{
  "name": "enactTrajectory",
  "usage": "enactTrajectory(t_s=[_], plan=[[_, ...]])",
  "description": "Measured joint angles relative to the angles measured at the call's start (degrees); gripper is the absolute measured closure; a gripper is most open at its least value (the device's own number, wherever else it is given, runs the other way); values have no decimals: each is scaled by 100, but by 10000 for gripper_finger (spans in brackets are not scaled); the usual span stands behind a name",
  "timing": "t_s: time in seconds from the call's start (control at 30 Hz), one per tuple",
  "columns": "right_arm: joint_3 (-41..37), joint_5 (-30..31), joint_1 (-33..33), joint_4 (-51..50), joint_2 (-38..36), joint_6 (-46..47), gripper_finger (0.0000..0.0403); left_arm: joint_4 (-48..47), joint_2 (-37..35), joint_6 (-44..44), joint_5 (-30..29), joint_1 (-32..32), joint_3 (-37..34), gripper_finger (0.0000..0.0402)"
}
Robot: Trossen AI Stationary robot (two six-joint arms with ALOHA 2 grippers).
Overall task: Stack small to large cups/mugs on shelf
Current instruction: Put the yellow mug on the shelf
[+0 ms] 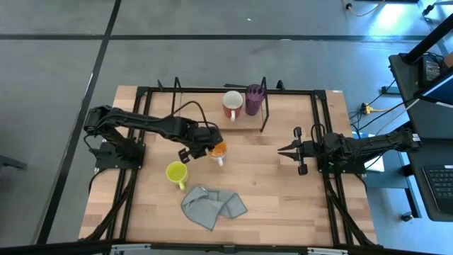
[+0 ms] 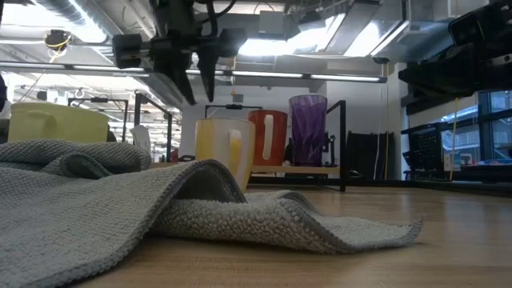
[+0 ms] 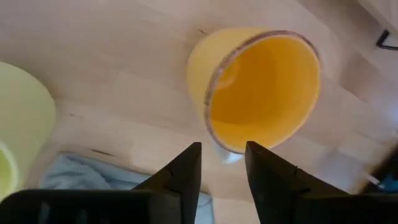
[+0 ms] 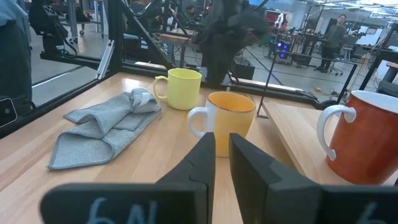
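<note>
The orange mug [image 1: 219, 150] [image 3: 264, 87] stands upright on the table's middle, its white handle [image 3: 227, 155] toward the near side. My left gripper [image 1: 202, 151] [image 3: 224, 167] hangs open just above it, pointing steeply down, with the fingertips over either side of the handle and clear of the rim [image 2: 224, 122]. The yellow mug [image 1: 175, 172] stands nearer the front left. On the shelf [image 1: 265, 117] at the back stand a red-and-white mug [image 1: 232, 105] and the purple tumbler [image 1: 253, 99]. My right gripper [image 1: 283, 150] [image 4: 222, 152] waits level at the right, shut, holding nothing.
A crumpled grey cloth [image 1: 212, 205] lies near the front edge, right of the yellow mug. The black table frame [image 1: 315, 92] runs round the tabletop. Bare wood lies between the orange mug and my right gripper. People stand in the room beyond the table.
</note>
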Motion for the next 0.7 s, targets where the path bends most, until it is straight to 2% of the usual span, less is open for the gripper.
enactTrajectory(t_s=[0.2, 0.7], plan=[[0, -2, -2, 1, 0, 0, 353, -367, 0, -28, -88, -7, 0, 280], [0, 0, 0, 0, -2, 0, 353, -259, 252, 212, -346, -49, -35, 280]])
